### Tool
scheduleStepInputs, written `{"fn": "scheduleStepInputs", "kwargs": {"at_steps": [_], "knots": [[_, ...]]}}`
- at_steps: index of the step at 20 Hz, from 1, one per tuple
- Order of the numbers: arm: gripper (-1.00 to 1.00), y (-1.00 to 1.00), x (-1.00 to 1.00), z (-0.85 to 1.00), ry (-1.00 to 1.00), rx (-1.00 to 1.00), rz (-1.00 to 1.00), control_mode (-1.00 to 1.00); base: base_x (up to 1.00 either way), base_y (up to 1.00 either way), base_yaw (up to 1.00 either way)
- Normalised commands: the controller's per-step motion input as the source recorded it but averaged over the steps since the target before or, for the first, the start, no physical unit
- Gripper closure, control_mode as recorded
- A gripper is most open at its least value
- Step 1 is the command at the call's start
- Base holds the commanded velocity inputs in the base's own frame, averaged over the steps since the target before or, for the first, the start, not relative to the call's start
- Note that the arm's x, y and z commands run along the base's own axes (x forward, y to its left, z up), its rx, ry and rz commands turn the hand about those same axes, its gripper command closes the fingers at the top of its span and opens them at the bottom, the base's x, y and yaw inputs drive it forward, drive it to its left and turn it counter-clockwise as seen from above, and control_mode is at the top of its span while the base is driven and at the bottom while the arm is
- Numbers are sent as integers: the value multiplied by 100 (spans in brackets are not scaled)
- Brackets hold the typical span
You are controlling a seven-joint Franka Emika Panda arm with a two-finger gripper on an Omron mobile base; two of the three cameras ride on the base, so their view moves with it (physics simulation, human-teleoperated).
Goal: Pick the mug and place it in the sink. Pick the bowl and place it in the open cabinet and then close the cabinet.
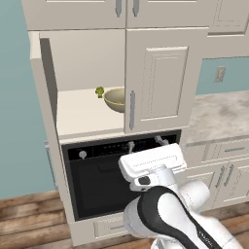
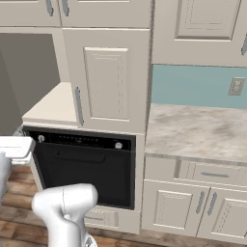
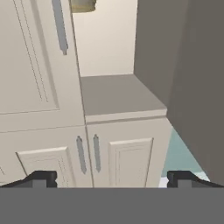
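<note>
While no writing reads, the bowl [image 1: 115,99] sits inside the cabinet [image 1: 78,63].

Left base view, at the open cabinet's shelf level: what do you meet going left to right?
Open cabinet door → broccoli-like green item → bowl → closed cabinet door → wall outlet.

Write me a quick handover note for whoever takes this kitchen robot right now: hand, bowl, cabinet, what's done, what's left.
Hand: open, holding nothing, facing the cabinet.
Bowl: on the shelf inside the cabinet, next to a small green broccoli-like item.
Cabinet doors: the left door is swung open, the right door is shut.
Done: bowl is placed.
Left: swing the left door shut. Mug and sink can't be checked from here, so confirm that step.
</note>
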Motion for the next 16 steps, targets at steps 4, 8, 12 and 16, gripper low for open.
{"fn": "scheduleStepInputs", "kwargs": {"at_steps": [4,8,12,16], "knots": [[-100,0,-100,0,0,9,-4,-100,0,0,0],[-100,0,-91,0,0,9,-4,-100,0,0,0],[-100,0,-82,0,0,7,-4,-100,0,0,0],[-100,0,-80,0,0,4,-5,-100,0,0,0]]}}
